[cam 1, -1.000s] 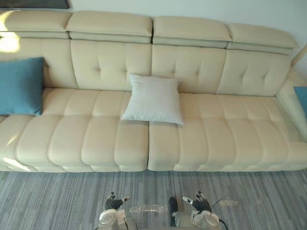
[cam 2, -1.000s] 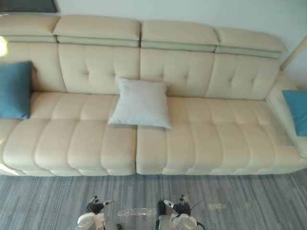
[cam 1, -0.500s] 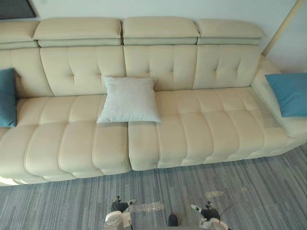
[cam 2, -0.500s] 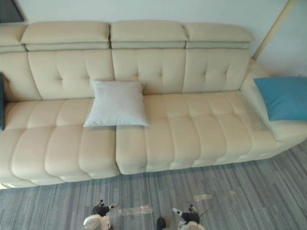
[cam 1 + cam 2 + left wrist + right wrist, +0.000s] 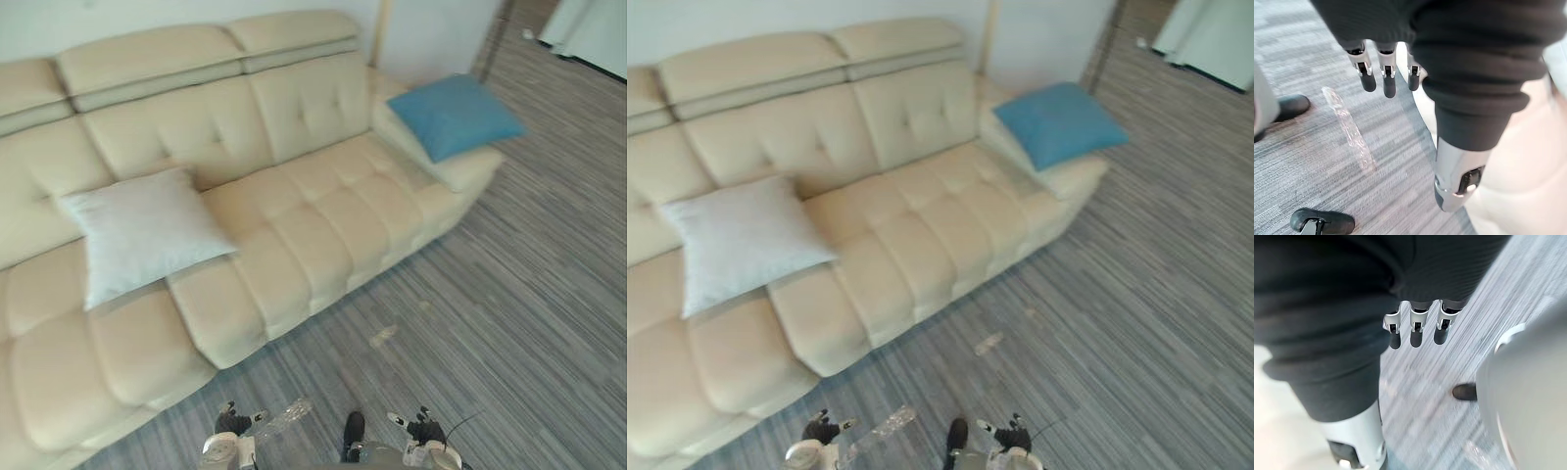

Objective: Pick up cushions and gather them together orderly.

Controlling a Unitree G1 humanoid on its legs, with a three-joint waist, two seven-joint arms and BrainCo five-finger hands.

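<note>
At the left, the white cushion (image 5: 137, 230) stands on the seat of the cream sofa (image 5: 323, 211), tipped back against the backrest with its lower corner near the gap between two seat sections. The middle of the seat is bare, and well apart at the right end the blue cushion (image 5: 453, 115) lies flat and slightly tilted on the sofa's low end section, beside the striped grey floor (image 5: 529, 294). Low in the head views, well short of the sofa, the left hand (image 5: 1389, 76) hangs over the floor with its fingers straight, a little apart and holding nothing; a clear strip (image 5: 284, 419) lies on the floor just beside it. The right hand (image 5: 1416, 330) hangs the same way, fingers straight, slack and empty. Neither cushion is in hand, so the step looks like the approach to a first pickup, and the view seems turned toward the blue one. To do it well, I would come close enough that both arms reach over the end section without stretching, bring the hands in from opposite edges of the cushion, and curl the fingers under the soft sides rather than pinching a corner, since a plump cushion is likely to sag or slip from a one-sided hold. Setting it squarely beside the white cushion, edges aligned, would make the tidy group.
</note>
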